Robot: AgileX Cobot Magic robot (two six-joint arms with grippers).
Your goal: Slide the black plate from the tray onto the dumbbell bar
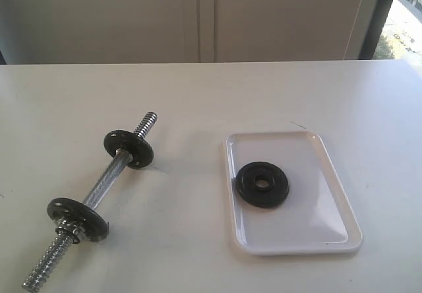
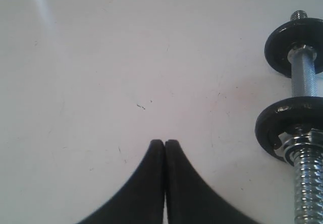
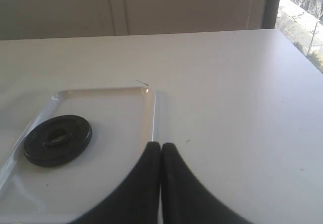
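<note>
While the small round black metal plate (image 1: pixel 262 184) lies flat inside the white plastic tray (image 1: pixel 303 224), right gripper (image 3: pixel 161 146), closed and empty, hangs well short of the tray: nearer arm. Chrome threaded dumbbell bar (image 1: pixel 109 174) lies off-tray, well apart, axis diagonal; left gripper (image 2: pixel 165 143) closed, empty.

Bright daylight comes in from the window (image 1: pixel 405 24) on the far right. The white tray (image 1: pixel 295 247) shines with glare. Shadows are soft. The pictures look a little washed out.
</note>
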